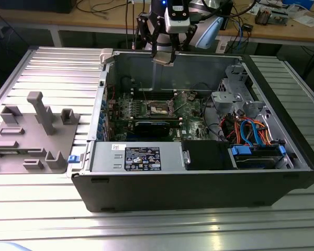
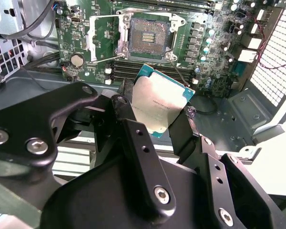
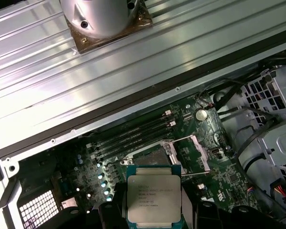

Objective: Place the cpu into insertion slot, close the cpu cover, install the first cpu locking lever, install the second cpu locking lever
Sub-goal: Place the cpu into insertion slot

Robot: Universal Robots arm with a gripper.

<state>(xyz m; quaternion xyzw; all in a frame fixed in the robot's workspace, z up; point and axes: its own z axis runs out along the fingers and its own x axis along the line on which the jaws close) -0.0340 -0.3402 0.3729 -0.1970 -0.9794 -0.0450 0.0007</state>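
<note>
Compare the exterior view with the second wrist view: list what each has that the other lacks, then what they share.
Exterior view, not the second wrist view: the whole open computer case, a grey fixture tray on the exterior view's left, and orange and blue cables. Second wrist view, not the exterior: the cpu clamped in the claw, silver top showing. Both: the green motherboard and the insertion slot.

The cpu (image 2: 162,98) has a dull silver-grey top with a teal-green rim; the gripper (image 2: 158,106) is matte black. The insertion slot (image 2: 148,34) has a dark centre speckled gold inside a silvery frame, on a green motherboard (image 2: 214,71). The case (image 1: 199,193) is black outside, grey inside; cables (image 1: 251,130) are orange and blue; the table (image 1: 52,68) is ribbed silver.
</note>
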